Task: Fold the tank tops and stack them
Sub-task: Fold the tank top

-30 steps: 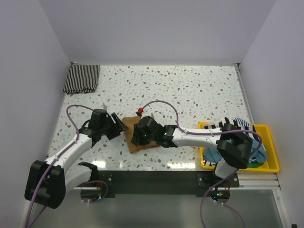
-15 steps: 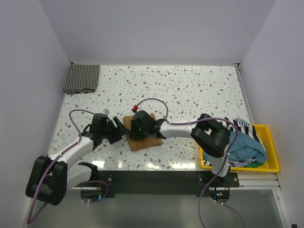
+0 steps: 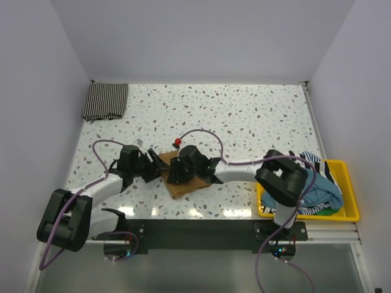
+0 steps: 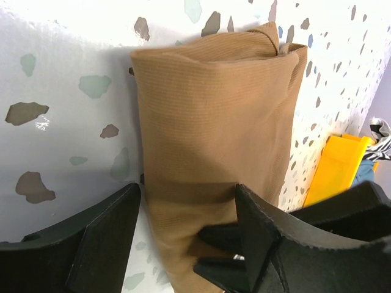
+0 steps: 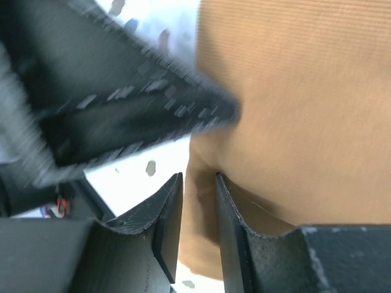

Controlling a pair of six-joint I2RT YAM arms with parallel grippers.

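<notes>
Tan tank top (image 3: 183, 188), folded to a narrow ribbed packet, lies lower centre of the top view, close to the table's (image 3: 244, 116) near edge, one corner pointing at that edge. Left claw (image 4: 186, 192) stands wide open, its fingers straddling the packet's near end, not closed on it. Right claw (image 5: 198, 195) is narrowed to a slit, with the cloth's edge in the gap, not pinched. The two claws are just beside each other over the packet. Bare speckled surface runs from the packet up to the back wall and across to the right rail. Striped tank top (image 3: 105, 101), folded flat, sits in the upper left corner, touching the left wall line. Yellow bin (image 3: 339, 163) hangs at the lower right edge, holding a teal top (image 3: 317, 189) and a broad-striped top (image 3: 308, 159), both crumpled. Purple cable (image 3: 208, 131) loops above the right claw. Any writing is too small to read.
</notes>
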